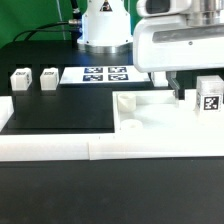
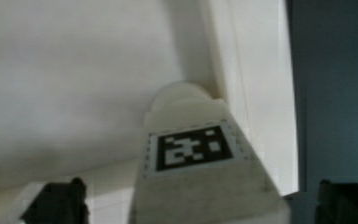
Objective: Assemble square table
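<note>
The white square tabletop (image 1: 150, 118) lies flat against the low white border wall (image 1: 50, 150). One white tagged leg (image 1: 208, 97) stands on the tabletop at the exterior view's right. My gripper (image 1: 190, 90) hangs over that leg, open. In the wrist view the leg (image 2: 194, 150) lies between my dark fingertips (image 2: 55, 203), with a gap on each side, and the tabletop (image 2: 87, 80) is behind it. Two more tagged legs (image 1: 20, 80) (image 1: 48, 78) stand on the black table at the exterior view's left. The fourth leg is partly hidden behind my gripper in the exterior view.
The marker board (image 1: 105, 75) lies flat in front of the robot's base (image 1: 105, 25). The border wall runs along the front and turns up at the exterior view's left. Black table shows beside the tabletop's edge in the wrist view (image 2: 336, 80).
</note>
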{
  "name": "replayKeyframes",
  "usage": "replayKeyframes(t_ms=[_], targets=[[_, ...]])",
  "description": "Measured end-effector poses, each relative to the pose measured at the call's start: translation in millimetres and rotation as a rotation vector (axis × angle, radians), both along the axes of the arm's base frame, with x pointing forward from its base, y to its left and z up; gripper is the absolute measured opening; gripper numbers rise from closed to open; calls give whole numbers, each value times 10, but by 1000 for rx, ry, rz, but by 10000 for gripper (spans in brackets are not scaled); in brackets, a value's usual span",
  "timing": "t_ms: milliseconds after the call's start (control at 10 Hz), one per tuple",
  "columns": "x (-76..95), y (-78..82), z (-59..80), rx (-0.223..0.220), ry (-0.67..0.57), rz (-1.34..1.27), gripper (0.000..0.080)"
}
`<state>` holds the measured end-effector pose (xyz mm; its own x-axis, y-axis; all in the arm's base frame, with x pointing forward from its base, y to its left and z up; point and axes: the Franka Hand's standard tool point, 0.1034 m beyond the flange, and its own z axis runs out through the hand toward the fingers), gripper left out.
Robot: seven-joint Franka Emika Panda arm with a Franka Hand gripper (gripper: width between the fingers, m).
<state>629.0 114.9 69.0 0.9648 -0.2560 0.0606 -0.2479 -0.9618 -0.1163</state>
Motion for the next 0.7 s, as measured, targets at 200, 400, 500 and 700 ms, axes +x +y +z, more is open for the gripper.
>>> replayKeyframes(t_ms=[200,400,500,700], targets=[[-1,2,-1,1,2,-18,385],[-2,4,-2,14,15,-144,286],[-2,1,-3,21,23,-226,288],[-2,-1,-1,43,48,-515,288]])
